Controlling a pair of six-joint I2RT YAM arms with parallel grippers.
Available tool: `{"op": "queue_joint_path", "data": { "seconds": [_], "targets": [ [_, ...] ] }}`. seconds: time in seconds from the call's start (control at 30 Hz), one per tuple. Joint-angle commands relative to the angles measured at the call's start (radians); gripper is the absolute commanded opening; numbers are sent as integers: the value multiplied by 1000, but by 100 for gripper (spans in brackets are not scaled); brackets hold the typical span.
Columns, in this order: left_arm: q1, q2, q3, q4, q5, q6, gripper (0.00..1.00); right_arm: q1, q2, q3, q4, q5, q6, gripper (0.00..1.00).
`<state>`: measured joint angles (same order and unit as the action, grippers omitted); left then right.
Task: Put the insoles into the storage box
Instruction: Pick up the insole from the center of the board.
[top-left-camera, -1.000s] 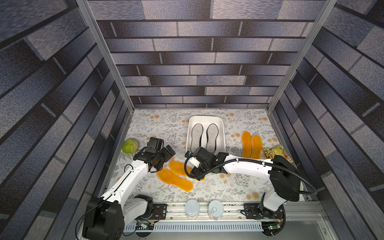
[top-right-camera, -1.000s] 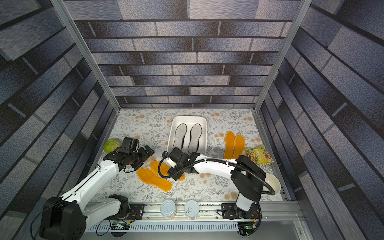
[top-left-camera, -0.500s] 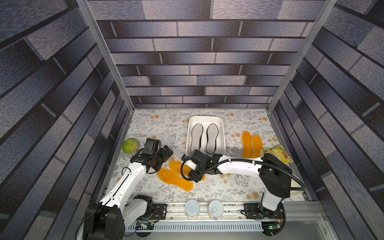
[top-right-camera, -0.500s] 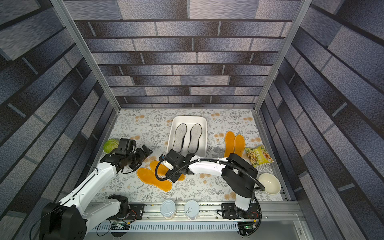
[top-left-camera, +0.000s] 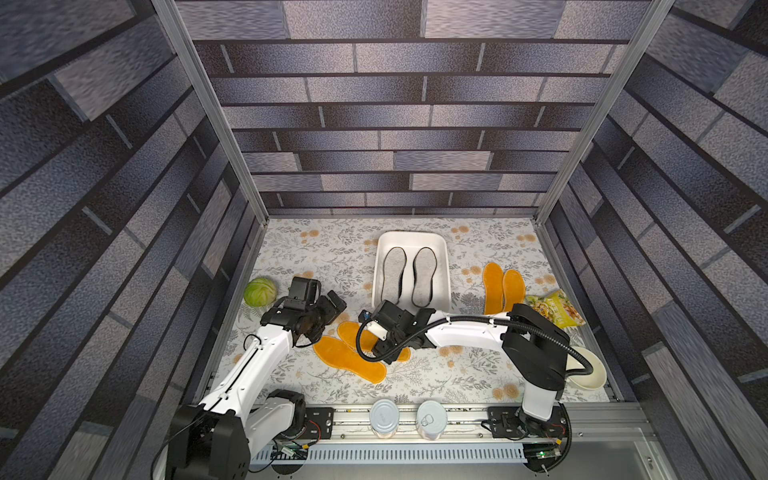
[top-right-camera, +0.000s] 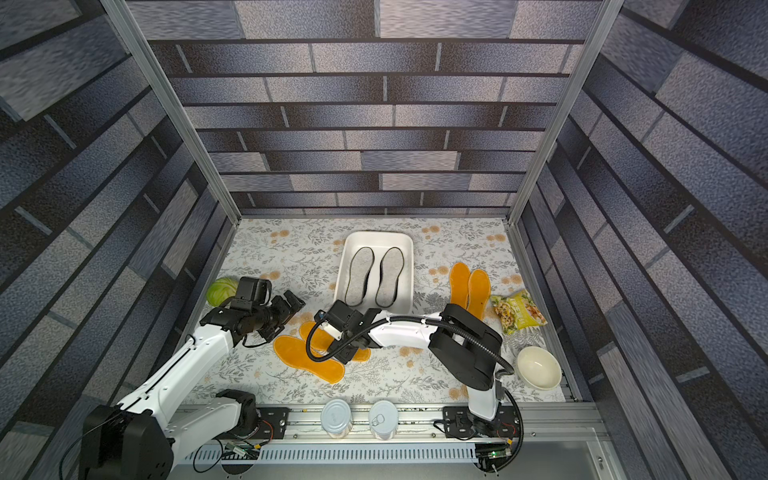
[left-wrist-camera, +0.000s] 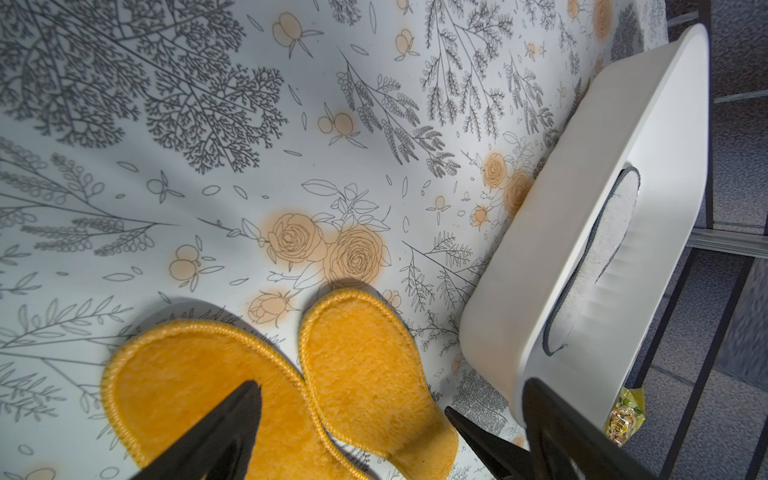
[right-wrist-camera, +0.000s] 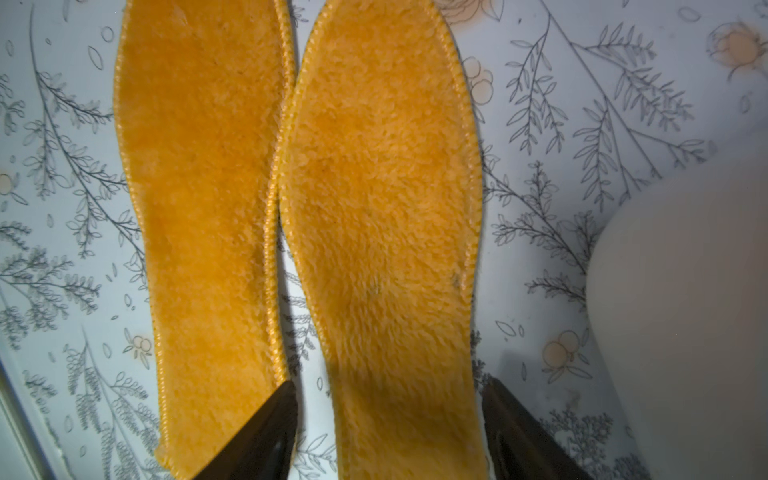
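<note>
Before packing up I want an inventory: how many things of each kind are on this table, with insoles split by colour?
Orange insoles: 4
Grey insoles, in the box: 2
Storage box: 1
Cabbage: 1
Snack bag: 1
Bowl: 1
Cans: 2
Total: 12

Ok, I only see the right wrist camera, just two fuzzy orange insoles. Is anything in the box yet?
Observer: Yes, two grey insoles lie side by side in the storage box.
Operator: Any more orange ones?
Observer: A second orange pair lies outside the box, to its right in both top views.
Operator: Where's the other arm?
Observer: The left gripper is open, near the far end of your orange pair.
</note>
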<state>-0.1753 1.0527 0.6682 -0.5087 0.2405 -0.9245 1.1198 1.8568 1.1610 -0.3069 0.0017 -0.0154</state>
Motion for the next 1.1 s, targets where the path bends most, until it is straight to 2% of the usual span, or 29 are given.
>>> {"op": "queue_joint_path", "data": {
  "seconds": [0.0, 1.07],
  "targets": [
    [5, -6, -12, -13, 14, 12, 100, 9, 19, 25, 8, 29, -16, 71],
    [10, -13, -9, -16, 16, 16, 100, 22, 117, 91, -59, 61, -30, 67]
  ]
}}
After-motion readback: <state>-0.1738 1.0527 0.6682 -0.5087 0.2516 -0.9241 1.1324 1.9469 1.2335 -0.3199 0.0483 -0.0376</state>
